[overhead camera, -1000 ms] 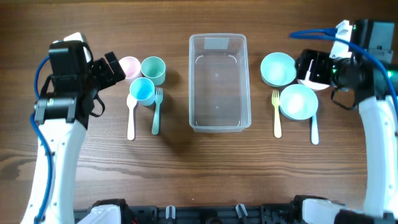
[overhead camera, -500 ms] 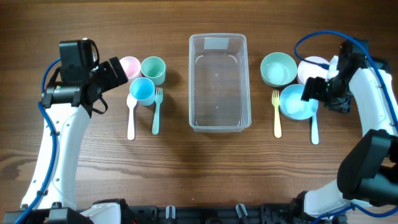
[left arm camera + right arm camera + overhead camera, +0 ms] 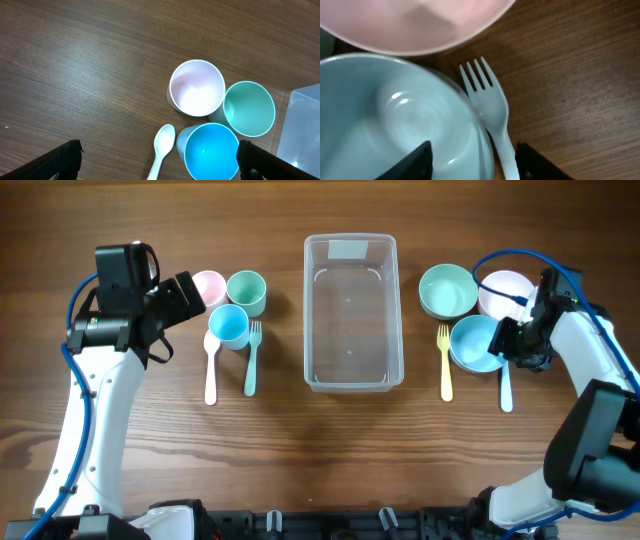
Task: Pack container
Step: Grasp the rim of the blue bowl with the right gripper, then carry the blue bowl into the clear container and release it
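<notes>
The clear container stands empty mid-table. My left gripper is open above the pink cup, the green cup, the blue cup and a white spoon. My right gripper is half open, closing, and straddles the right rim of the light blue bowl, with one finger inside it and the other over the light blue fork. The pink bowl is just beyond.
A green bowl and a yellow fork lie right of the container. A green fork lies left of it, by the white spoon.
My right gripper has come down from beside the pink bowl onto the light blue bowl's right rim. The left arm moved earlier and is now still.
</notes>
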Tool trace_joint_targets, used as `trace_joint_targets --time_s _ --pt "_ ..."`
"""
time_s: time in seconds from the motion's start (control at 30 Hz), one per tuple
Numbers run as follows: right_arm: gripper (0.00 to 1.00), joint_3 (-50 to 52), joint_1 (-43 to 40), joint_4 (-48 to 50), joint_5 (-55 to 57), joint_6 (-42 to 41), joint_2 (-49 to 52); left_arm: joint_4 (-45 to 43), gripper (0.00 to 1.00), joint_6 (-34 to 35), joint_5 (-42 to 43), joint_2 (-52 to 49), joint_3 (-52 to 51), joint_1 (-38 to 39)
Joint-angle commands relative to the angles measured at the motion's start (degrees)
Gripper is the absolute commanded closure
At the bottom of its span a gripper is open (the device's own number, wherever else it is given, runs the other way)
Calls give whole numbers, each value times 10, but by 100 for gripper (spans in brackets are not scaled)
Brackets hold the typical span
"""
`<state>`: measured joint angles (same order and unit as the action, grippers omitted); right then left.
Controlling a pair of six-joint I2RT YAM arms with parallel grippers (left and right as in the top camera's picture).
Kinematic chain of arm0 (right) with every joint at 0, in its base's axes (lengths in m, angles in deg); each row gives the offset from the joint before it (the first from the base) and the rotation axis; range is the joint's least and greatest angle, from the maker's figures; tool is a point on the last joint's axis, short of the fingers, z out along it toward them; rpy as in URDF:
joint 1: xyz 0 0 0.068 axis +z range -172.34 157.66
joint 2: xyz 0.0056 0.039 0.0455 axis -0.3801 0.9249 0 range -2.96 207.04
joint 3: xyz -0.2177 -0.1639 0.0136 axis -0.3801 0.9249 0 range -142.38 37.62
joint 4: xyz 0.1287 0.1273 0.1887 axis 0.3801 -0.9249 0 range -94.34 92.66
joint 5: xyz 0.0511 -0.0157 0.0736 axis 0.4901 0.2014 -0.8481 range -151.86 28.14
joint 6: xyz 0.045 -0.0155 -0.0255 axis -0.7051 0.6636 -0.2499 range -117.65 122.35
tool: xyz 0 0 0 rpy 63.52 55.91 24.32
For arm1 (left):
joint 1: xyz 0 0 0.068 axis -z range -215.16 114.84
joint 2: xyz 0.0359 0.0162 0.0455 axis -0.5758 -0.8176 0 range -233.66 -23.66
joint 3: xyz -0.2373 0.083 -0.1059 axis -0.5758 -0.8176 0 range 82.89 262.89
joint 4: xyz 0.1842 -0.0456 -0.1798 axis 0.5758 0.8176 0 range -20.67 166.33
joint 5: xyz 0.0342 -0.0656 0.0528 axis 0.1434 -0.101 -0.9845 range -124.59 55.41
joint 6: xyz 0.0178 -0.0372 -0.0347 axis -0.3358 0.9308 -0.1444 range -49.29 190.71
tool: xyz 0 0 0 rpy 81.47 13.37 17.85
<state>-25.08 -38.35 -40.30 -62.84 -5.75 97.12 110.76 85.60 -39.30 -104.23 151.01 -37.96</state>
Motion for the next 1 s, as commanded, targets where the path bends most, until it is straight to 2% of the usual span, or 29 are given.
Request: trace_joint_targets --time_s 0.0,0.07,0.1,0.23,0.3,0.6,0.73,0.83,0.97 --pt "59 17 0 13 10 -19 1 0 0 -8 -7 -2 9 -5" --pt "76 21 0 22 10 -26 1 0 0 -8 -7 -2 9 -5" --pt "82 21 0 24 10 -27 1 0 0 -8 -7 -2 9 -5" --pt "87 21 0 25 10 -28 1 0 0 -8 -7 -2 9 -5" --pt "96 21 0 25 12 -28 1 0 0 -8 -7 -2 9 -5" --pt "96 20 0 -25 56 -26 -32 0 0 -8 -7 -2 9 -5" --pt "96 19 0 -31 8 -25 -129 0 0 -8 -7 -2 9 -5" --pt "96 19 7 -31 -69 -25 -228 0 0 -8 -7 -2 9 -5" --pt "96 0 54 -46 -75 -22 -324 0 0 -8 -7 -2 9 -5"
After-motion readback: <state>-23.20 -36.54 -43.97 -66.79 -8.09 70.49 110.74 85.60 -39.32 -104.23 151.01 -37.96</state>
